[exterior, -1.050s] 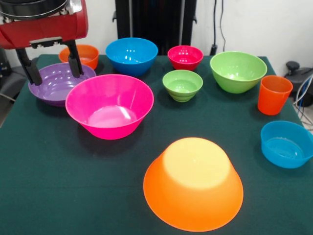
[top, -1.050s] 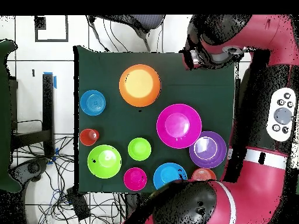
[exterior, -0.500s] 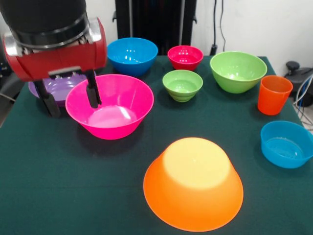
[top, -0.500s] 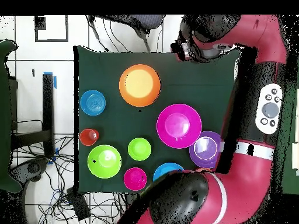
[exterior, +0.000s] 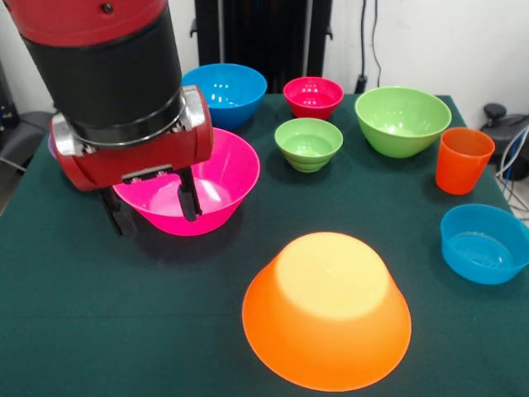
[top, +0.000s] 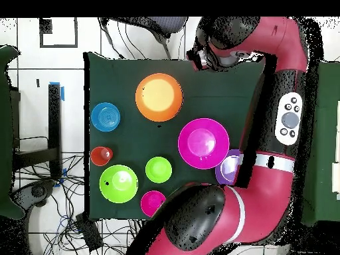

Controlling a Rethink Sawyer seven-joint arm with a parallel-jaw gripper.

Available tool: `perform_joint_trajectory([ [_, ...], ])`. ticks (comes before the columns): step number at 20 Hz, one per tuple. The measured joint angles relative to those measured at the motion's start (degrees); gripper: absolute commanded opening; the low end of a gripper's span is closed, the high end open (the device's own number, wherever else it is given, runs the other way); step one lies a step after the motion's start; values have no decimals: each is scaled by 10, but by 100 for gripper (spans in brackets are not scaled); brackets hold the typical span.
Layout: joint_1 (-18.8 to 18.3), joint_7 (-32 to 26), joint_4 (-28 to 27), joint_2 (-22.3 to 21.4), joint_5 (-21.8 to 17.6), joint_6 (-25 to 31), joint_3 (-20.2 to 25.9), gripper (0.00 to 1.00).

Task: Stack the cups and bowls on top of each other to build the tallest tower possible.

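My gripper [exterior: 152,211] hangs open and empty w/ fingers spread, in front of the big pink bowl [exterior: 216,178], tips high above the table and gripping nothing. Taking that pink bowl as landmark in the front view: a purple bowl is almost wholly hidden behind my arm to its left, seen better from overhead [top: 229,167]. Behind it stands the large blue bowl [exterior: 228,87]. Right of it sits the small green bowl [exterior: 308,142], w/ the small red bowl [exterior: 313,97] behind that. Nearer the camera and to the right is the largest orange bowl [exterior: 326,310], rim down, nothing on it yet, so the tower has only its base. Further right: large green bowl [exterior: 402,120], then the orange-red tumbler [exterior: 463,160], then the small blue bowl [exterior: 483,243], all upright and well apart on the green table [exterior: 99,331].

My read: I'm at the first pick, approaching a piece for the base. Next move prob calls for moving right, still open, to above the upturned orange bowl.
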Motion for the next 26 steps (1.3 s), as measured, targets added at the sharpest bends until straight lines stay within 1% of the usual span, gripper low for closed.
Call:
perform_joint_trajectory([
  [9,15,0,0,2,0,-5,-4,100],
  [16,53,0,0,2,1,-25,-5,100],
  [21,71,2,0,2,9,-39,-5,100],
  [26,96,19,-1,3,18,-67,-6,100],
])
